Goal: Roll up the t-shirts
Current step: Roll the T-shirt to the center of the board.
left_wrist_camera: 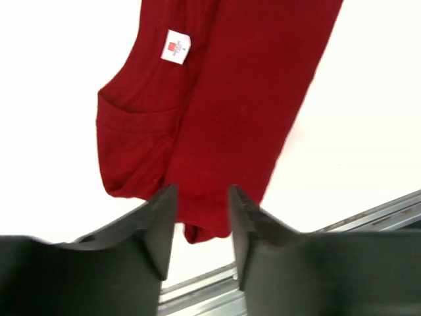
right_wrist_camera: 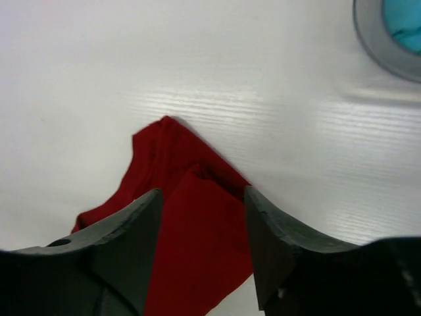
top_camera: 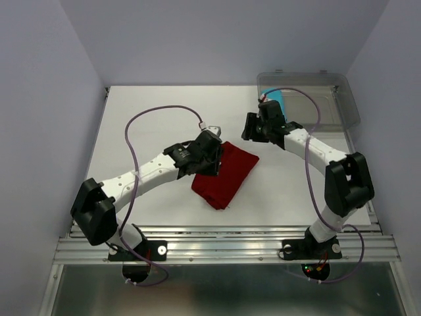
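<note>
From the top view I have the red shirt (top_camera: pixel 225 174) lying in the middle of the table (top_camera: pixel 151 105), folded into a long band that runs from the near left to the far right. The left gripper (top_camera: pixel 218 161) hangs over the band's left edge, near its far end. The right gripper (top_camera: pixel 250 126) is further back and to the right, apart from the red shirt and just beside the clear bin (top_camera: pixel 342 99) at the far right corner. The cyan shirt (top_camera: pixel 277 102) sits inside that bin, partly hidden behind the right wrist.

On the left wrist camera, the two fingers (left_wrist_camera: pixel 158 224) stand parted, with nothing pinched between them. Through the gap I see the near end of the red shirt (left_wrist_camera: pixel 243 99) and bare table below it. The cloth lies flat with a folded sleeve on the left and a small white label (left_wrist_camera: pixel 176 47) with a red square on it. The table's metal rail (left_wrist_camera: pixel 381 210) crosses the lower right corner.

On the right wrist camera, the fingers (right_wrist_camera: pixel 138 230) are also spread and hold nothing. A pointed corner of the red shirt (right_wrist_camera: pixel 171 158) lies on the table below and between them. In the top right corner I catch the bin's rounded rim (right_wrist_camera: pixel 368 39) with a patch of cyan cloth (right_wrist_camera: pixel 404 20) inside.
</note>
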### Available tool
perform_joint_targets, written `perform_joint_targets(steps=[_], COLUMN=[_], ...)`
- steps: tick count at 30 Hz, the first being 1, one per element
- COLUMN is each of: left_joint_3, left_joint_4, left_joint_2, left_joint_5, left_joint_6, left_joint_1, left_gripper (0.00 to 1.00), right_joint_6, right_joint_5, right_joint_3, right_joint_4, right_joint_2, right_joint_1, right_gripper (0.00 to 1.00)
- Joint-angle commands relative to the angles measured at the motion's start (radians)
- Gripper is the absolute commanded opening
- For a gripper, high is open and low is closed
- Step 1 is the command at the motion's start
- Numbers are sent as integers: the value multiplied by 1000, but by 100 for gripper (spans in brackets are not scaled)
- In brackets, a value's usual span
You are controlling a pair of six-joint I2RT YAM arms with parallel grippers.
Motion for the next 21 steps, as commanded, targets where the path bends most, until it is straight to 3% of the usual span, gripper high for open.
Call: perform_joint_targets(steps=[1,5,9,21], left_joint_3=[95,155,189,180], left_joint_4=[-128,-148,-151,-117], left_joint_2=[54,122,209,377], left_joint_5=[-157,-203,-231,-296], left_joint_6=[-3,-2,7,-3], left_joint_1=[-106,-195,-270,-335], left_gripper=[54,69,70,68], right_joint_6=[-19,-5,31,90], right_joint_5=[34,92,114,94], right_joint_3=[-17,-112,-253,-459], right_joint_4=[-12,-37,-55,-100], right_joint_2=[-174,-287,-384,-553], right_joint_1=[-2,-2,-23,-60], right_gripper=[61,78,86,91])
